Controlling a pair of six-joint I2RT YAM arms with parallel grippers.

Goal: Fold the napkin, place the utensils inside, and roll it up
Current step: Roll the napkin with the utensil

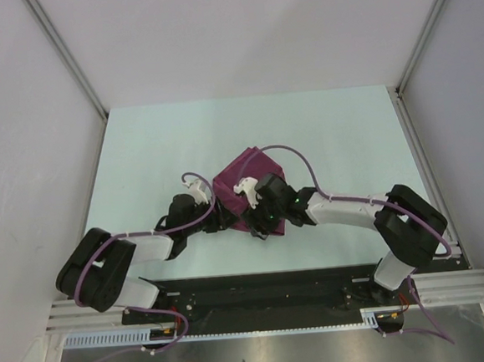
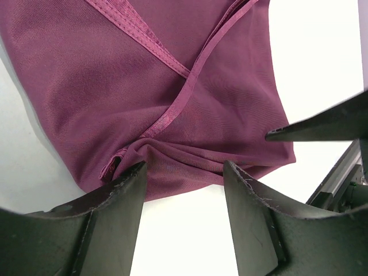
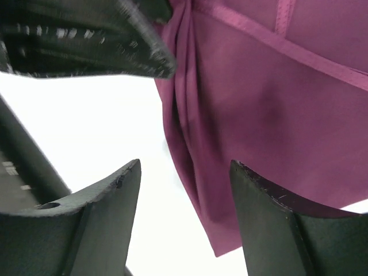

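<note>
The magenta napkin (image 1: 247, 167) lies folded into a small, creased packet at the middle of the table. My left gripper (image 1: 219, 219) stands open at its near left edge. In the left wrist view the bunched cloth edge (image 2: 184, 167) lies just between the left gripper's (image 2: 184, 172) fingertips, ungripped. My right gripper (image 1: 254, 223) is open at the near right corner. In the right wrist view the napkin's pleated corner (image 3: 207, 190) hangs between the spread fingers of the right gripper (image 3: 185, 169). The utensils are hidden or out of view.
The pale table (image 1: 147, 146) is walled by white panels on three sides. The two grippers are close together: a right finger (image 2: 322, 123) shows in the left wrist view, and the left fingers (image 3: 86, 40) in the right wrist view. A metal rail (image 1: 268, 300) runs along the near edge.
</note>
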